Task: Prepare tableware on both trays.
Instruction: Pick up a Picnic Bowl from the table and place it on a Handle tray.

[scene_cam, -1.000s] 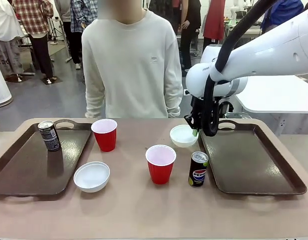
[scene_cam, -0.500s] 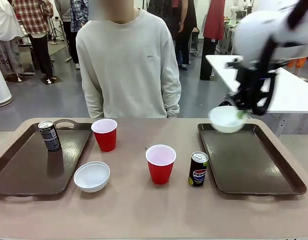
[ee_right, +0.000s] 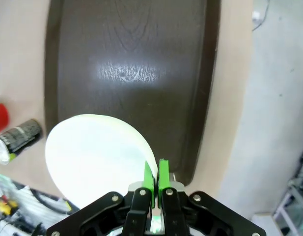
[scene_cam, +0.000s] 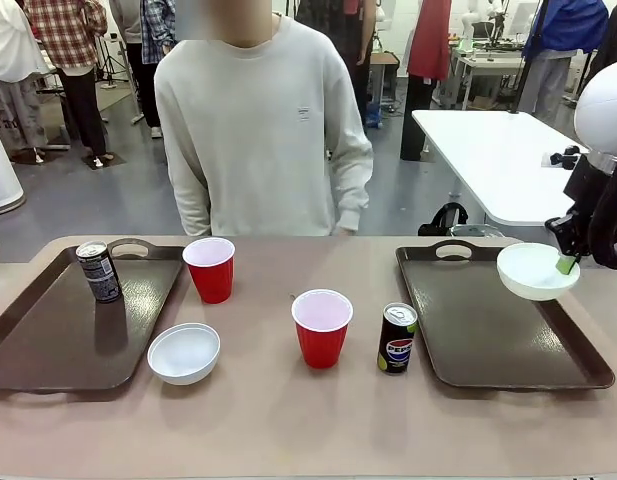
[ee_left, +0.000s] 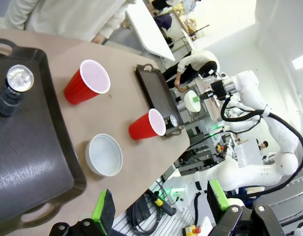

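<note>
My right gripper (scene_cam: 566, 263) is shut on the rim of a small white bowl (scene_cam: 536, 270) and holds it in the air over the near right part of the right tray (scene_cam: 488, 335). The right wrist view has the pinched bowl (ee_right: 92, 152) above the dark tray (ee_right: 131, 73). The left tray (scene_cam: 48, 335) holds a dark grey can (scene_cam: 98, 270). Between the trays stand two red cups (scene_cam: 210, 268) (scene_cam: 321, 327), a Pepsi can (scene_cam: 396, 338) and a second white bowl (scene_cam: 184, 352). My left gripper (ee_left: 161, 206) is open, high above the table's near edge, with nothing between its fingers.
A person in a pale sweater (scene_cam: 263, 120) stands at the far side of the table, arms down. A white table (scene_cam: 498, 150) stands behind on the right. Bare tabletop (scene_cam: 288, 420) runs along the near edge.
My right gripper has lifted the white bowl from the table beside the right tray and carried it rightward over that tray. Everything else stays where it was.
</note>
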Controlling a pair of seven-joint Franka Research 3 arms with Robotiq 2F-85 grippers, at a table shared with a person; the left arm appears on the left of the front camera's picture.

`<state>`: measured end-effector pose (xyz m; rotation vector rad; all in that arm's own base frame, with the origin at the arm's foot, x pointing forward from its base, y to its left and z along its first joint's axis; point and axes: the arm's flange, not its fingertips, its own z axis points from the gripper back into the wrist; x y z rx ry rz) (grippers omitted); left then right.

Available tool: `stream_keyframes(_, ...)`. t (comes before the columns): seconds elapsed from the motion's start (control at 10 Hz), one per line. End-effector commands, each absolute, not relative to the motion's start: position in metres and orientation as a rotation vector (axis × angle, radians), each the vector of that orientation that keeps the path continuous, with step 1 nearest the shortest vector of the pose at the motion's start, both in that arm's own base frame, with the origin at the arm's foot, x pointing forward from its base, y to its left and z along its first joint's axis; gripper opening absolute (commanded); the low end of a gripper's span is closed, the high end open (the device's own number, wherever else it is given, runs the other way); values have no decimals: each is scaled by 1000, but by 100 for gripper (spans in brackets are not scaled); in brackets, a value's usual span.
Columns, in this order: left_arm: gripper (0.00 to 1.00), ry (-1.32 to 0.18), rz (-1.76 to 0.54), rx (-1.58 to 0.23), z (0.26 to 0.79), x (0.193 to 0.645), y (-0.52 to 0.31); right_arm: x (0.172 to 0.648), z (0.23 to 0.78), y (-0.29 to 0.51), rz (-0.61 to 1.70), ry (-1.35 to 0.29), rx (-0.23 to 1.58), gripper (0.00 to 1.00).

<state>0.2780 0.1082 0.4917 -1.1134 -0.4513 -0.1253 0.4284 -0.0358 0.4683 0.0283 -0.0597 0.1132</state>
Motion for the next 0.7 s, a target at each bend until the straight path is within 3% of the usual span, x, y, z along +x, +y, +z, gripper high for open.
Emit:
stream_keyframes(0.0,100,-475,-145,-1127,491,279,110,431,481,-25,138,-48,20,0)
stream_keyframes(0.2,100,-475,-145,-1127,491,279,110,429,472,-32,122,-59,25,4)
stream_keyframes(0.6,100,-475,-145,-1127,491,279,110,434,400,-50,104,49,89,4)
